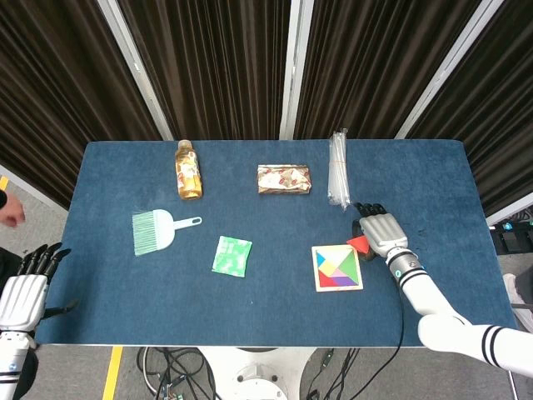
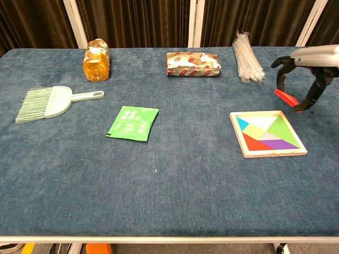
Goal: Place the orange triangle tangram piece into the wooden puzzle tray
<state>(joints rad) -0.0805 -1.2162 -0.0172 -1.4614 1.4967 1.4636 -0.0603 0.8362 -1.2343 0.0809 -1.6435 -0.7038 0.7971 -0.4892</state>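
My right hand (image 1: 379,234) (image 2: 305,71) pinches the orange triangle piece (image 1: 358,243) (image 2: 286,98) between thumb and fingers, lifted a little off the cloth. It hovers just past the far right corner of the wooden puzzle tray (image 1: 336,287) (image 2: 238,132), which lies flat and holds several coloured pieces. The triangle is tilted on edge in the chest view. My left hand (image 1: 25,287) hangs off the table's left front corner with fingers apart and nothing in it; the chest view does not show it.
On the blue table (image 1: 275,308) lie a green packet (image 1: 231,255), a mint hand brush (image 1: 157,230), an orange drink bottle (image 1: 188,169), a wrapped snack pack (image 1: 284,178) and a bundle of clear straws (image 1: 337,167) just behind my right hand.
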